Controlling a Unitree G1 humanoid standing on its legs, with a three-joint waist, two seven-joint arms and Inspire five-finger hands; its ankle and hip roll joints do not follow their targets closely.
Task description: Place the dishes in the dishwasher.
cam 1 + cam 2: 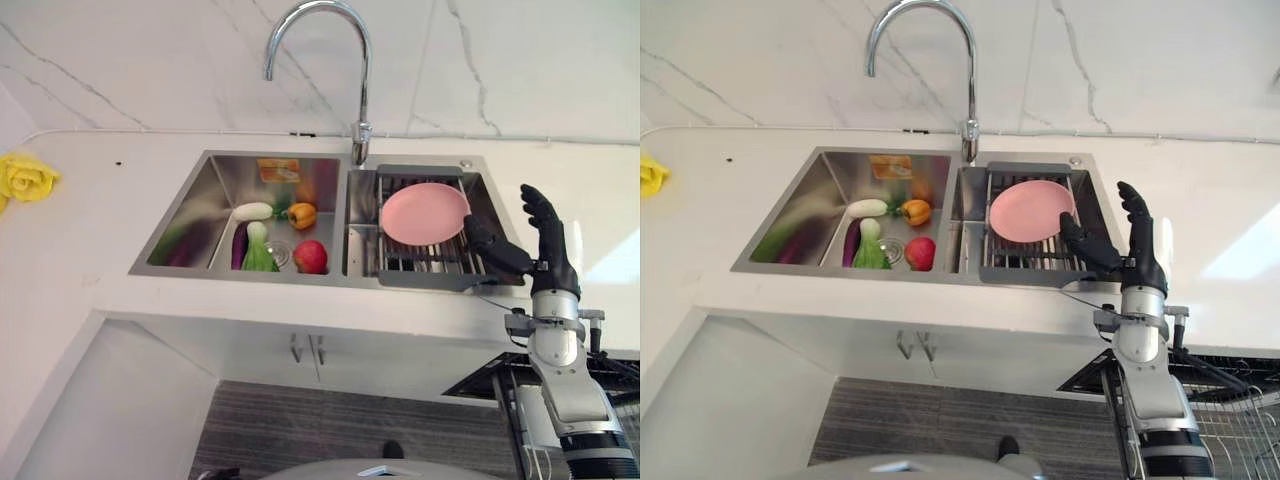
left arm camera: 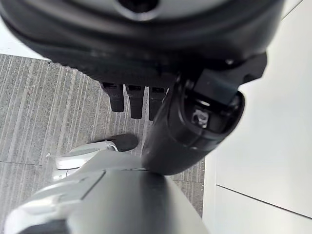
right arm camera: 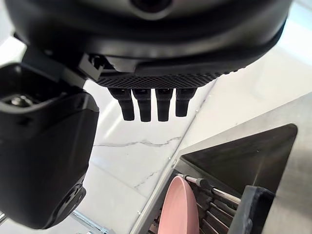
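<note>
**Open right hand poised beside the pink plate**

White marble-look counter (image 1: 90,250) runs across the room with a steel double sink (image 1: 190,215) set into it and a tall curved tap (image 1: 330,60) behind. At the far left of the counter lies a yellow cloth (image 1: 25,177). In the left basin sit vegetables and fruit: a white radish (image 1: 252,211), an aubergine (image 1: 239,247), a leafy green (image 1: 259,252), an orange pepper (image 1: 302,215) and a red apple (image 1: 311,257). The right basin carries a dark drying rack (image 1: 425,262), and on it rests the pink plate (image 1: 424,213), round, plain and slightly tilted, apparently leaning toward the back wall.

Just to the right of the plate stands the right hand (image 1: 540,245), fingers straight up and thumb stretched toward the plate's right edge, holding nothing. The plate lies to the hand's left and a little further back, near but apart, so this hand is plainly the nearer one for the pick. The left hand (image 2: 134,100) hangs low over the grey floor, fingers relaxed and empty.
</note>
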